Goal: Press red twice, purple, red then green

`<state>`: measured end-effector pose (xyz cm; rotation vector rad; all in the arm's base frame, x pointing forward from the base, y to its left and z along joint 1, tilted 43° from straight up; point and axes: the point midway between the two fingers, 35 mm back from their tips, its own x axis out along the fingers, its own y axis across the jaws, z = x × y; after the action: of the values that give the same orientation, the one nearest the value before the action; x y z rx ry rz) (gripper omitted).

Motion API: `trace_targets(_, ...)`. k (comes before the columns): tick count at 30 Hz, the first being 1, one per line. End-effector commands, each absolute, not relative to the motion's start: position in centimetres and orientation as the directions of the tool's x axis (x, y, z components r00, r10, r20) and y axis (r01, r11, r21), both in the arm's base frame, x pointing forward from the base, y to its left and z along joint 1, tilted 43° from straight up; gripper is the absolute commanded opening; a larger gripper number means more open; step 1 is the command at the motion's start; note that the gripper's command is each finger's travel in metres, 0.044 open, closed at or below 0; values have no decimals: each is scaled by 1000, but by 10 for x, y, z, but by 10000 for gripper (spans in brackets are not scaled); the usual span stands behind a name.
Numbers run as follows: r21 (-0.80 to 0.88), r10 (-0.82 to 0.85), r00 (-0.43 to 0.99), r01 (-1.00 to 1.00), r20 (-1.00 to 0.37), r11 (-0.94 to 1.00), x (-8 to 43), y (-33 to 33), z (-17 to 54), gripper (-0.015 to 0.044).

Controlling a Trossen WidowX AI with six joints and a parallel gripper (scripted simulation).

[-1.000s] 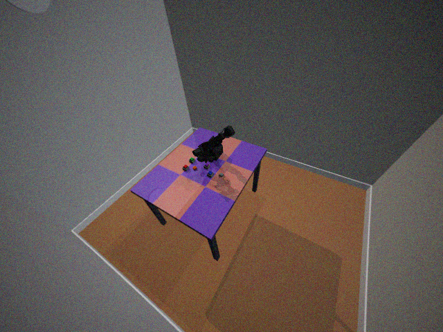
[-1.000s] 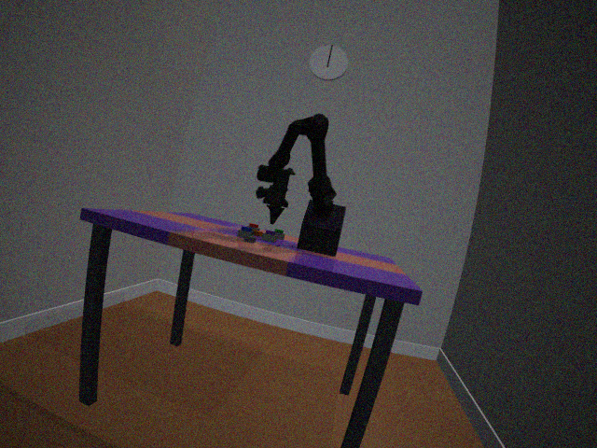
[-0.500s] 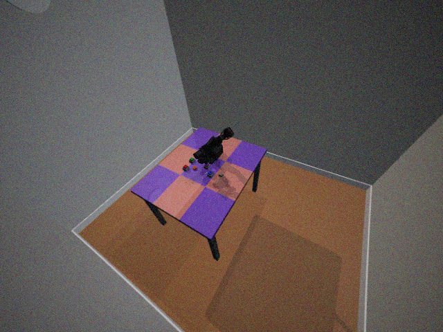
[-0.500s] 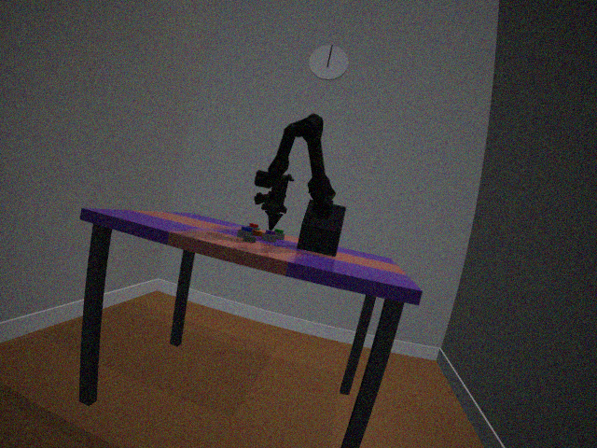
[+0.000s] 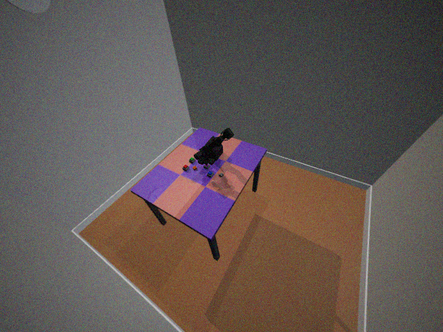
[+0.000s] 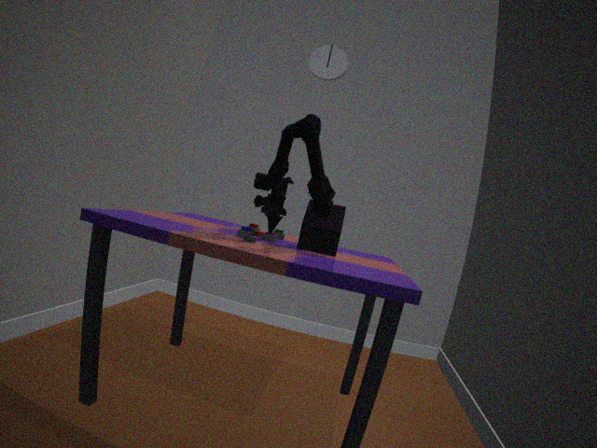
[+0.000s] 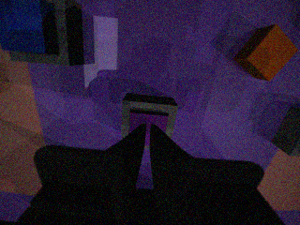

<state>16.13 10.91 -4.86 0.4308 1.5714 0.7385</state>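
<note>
jaws pressed together with nothing between, gripper (image 7: 145, 133) tip pointing down right over purple button (image 7: 149, 118), orange block (image 7: 268, 52) nearby

— What kind of place is this?

— A bare room, more a test space than a home. Plain grey walls (image 6: 168, 120), a white skirting board (image 6: 289, 318) and an orange-brown wooden floor (image 5: 286, 250).

— Any furnishings?

— One dark-legged table (image 6: 337, 277) with a purple and salmon checkered top, standing in a corner, and a round wall clock (image 6: 328, 62) above it. An arm (image 6: 298, 163) is mounted on the table.
</note>
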Motion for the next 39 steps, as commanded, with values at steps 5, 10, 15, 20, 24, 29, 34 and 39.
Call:
trace_targets(5,679,663,-149,-139,-734,721,159,110,-49,20)
trace_targets(10,676,660,-147,-142,-737,723,164,98,-37,20)
trace_targets(15,678,662,-149,-139,-735,722,165,87,-24,20)
trace_targets(20,675,658,-148,-139,-738,725,174,52,13,20)
trace_targets(24,676,660,-149,-139,-737,723,174,45,21,20)
trace_targets(29,676,659,-148,-140,-737,724,181,42,20,20)
trace_targets(34,673,657,-145,-141,-740,726,229,16,2,20)
trace_targets(39,670,655,-143,-143,-742,728,272,-13,-29,20)
